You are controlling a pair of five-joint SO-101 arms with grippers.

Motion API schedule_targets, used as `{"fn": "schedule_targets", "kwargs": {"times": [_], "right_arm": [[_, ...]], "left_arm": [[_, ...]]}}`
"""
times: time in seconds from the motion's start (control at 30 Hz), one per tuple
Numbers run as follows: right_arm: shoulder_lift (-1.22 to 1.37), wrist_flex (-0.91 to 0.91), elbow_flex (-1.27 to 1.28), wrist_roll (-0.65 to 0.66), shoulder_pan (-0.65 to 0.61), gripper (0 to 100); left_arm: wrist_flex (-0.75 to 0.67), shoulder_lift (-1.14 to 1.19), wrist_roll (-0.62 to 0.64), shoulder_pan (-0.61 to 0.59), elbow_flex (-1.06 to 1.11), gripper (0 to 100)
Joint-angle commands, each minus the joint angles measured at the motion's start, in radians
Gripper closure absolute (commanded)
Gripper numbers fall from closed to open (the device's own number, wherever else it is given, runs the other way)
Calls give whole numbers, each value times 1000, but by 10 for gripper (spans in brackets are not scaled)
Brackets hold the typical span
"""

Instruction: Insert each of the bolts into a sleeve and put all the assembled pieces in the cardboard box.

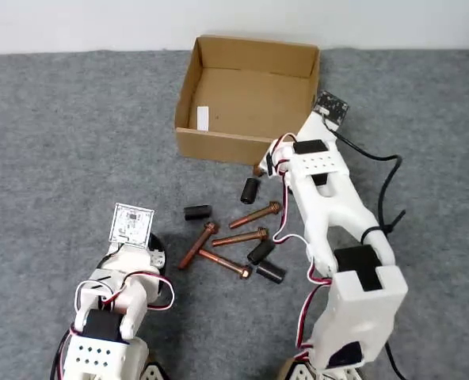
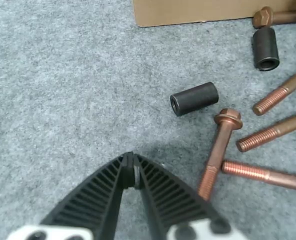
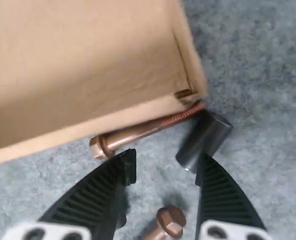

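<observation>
Grey carpet [image 1: 76, 142] bears a cardboard box [image 1: 219, 147] with unreadable label [image 1: 202, 118]; left end effector [image 2: 133, 170] pressed together, right end effector [image 3: 165, 162] spread.

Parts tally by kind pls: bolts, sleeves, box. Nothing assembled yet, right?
Copper bolts: 5 (four loose mid-table, one lying against the box front)
Black sleeves: 5 (four on open carpet, one at the box corner)
Cardboard box: 1
Total: 11
Right, no bolt sits in a sleeve.
</observation>
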Motion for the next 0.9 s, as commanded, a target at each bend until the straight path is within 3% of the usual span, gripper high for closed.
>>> {"fn": "schedule_targets", "kwargs": {"times": [0.0,0.77,0.87], "right_arm": [[5,1,-26,-9,39,815],[127,41,-78,-6,73,818],[183,120,-153,-9,79,879]], "left_arm": [[5,-6,-2,-6,-7,994],[5,-6,-2,-6,-7,994],[5,-6,-2,-6,-7,994]]}}
